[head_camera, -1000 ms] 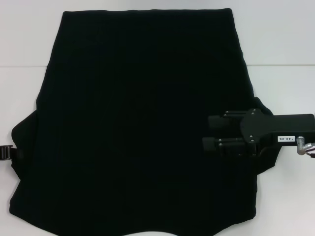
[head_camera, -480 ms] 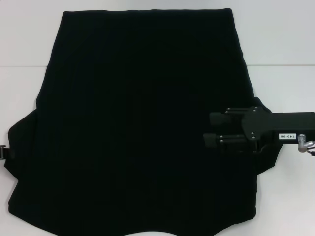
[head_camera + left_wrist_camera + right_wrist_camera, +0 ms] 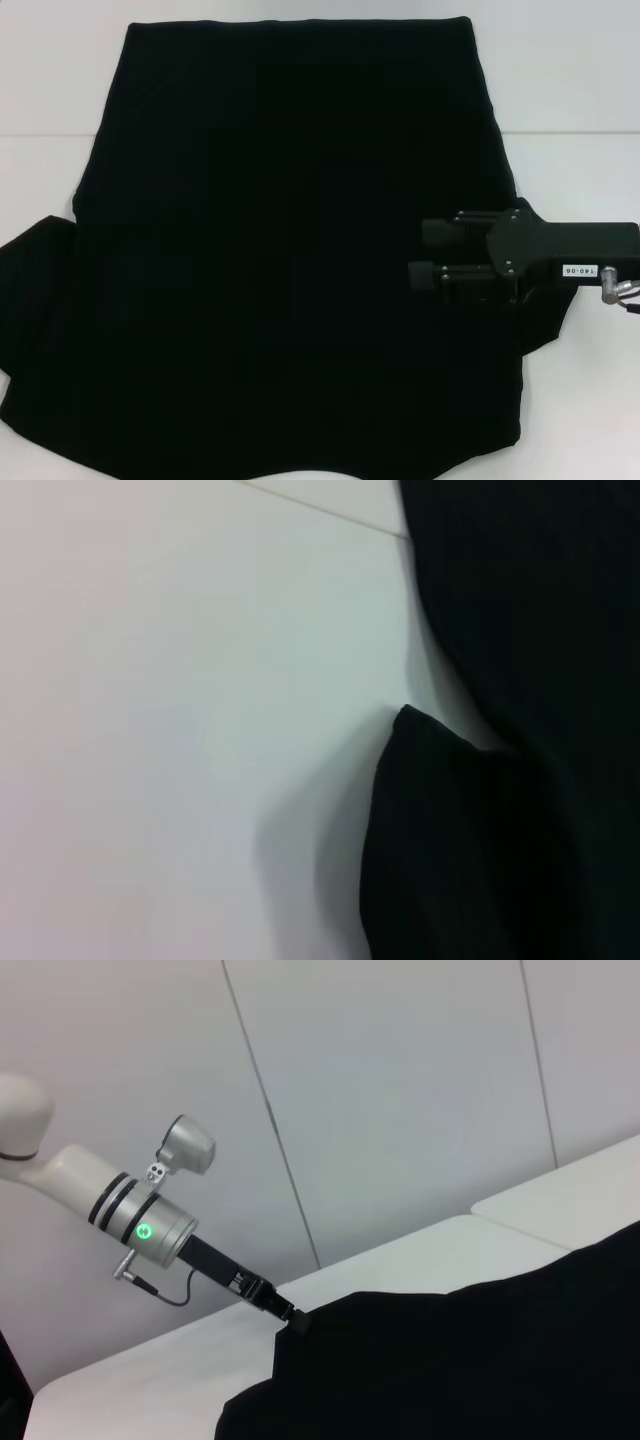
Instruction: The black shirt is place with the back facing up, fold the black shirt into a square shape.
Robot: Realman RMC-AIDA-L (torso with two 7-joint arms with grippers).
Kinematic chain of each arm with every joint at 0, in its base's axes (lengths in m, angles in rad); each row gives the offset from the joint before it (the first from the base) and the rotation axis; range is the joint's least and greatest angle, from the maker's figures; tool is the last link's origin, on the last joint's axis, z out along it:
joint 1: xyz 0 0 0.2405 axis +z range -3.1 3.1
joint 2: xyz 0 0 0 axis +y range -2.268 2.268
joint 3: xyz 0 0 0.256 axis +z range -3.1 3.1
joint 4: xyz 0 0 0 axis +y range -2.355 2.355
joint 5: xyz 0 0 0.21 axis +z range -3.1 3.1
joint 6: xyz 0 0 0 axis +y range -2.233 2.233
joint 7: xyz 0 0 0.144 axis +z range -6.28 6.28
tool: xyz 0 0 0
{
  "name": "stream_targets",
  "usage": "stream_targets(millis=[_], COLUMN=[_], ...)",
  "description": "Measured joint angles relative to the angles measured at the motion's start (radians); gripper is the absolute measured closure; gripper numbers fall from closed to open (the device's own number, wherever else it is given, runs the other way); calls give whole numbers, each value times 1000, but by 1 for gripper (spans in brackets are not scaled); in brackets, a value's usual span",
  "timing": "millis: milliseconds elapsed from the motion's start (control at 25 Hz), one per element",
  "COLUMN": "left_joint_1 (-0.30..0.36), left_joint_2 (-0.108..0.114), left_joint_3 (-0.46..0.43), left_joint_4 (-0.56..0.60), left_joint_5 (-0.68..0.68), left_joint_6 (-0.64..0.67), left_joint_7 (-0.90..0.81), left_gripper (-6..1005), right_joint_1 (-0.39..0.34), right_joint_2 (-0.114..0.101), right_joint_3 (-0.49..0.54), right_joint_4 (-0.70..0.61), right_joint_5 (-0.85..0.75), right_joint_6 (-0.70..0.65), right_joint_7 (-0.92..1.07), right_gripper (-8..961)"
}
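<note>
Currently the step in hand appears to be spreading the left sleeve: it is being drawn outward from the shirt body.

Black shirt [image 3: 290, 250]: spread flat on the white bench [image 3: 570, 80], covering most of the head view. Plain side up, no lettering visible. Hem edge lies at the far side. One sleeve spreads out at the robot's left, the other at the right under the right arm.

Right gripper [image 3: 425, 255]: sits over the shirt's right margin, near the sleeve/shoulder region, fingers pointing toward the shirt centre. Two finger bars show with a wide gap between them. No cloth is pinched in that gap, though black fabric and black metal merge.

Left gripper [image 3: 297, 1322]: not visible in the head view. Right wrist view shows it far off at the opposite sleeve, tip touching the raised corner of fabric. Finger state: shut. Left wrist view shows only a lifted, bunched sleeve corner [image 3: 440, 820] above the bench.

Next move, as judged:
1. Confirm the left gripper has a firm hold on its sleeve.
2. Lift just enough to clear the body fabric.
3. Draw the left sleeve further outward, keeping its edges straight.
4. Avoid dragging the lower layer; wrinkles would spoil the square shape.
</note>
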Motion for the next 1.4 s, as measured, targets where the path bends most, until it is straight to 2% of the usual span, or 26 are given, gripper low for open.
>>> stream_targets(millis=[560,1400], left_joint_1=[21,15], left_joint_2=[5,10], left_joint_3=[-74,-94], left_joint_4=[7,8], left_joint_5=[0,-1], left_joint_6=[-26,-53], left_joint_7=[10,6], left_gripper=[999,1000], right_joint_1=[6,3], right_joint_2=[0,-1], right_joint_3=[-1,-1], right_joint_4=[0,0], right_joint_5=[13,27], right_joint_6=[1,2], right_joint_7=[0,2], right_gripper=[192,194])
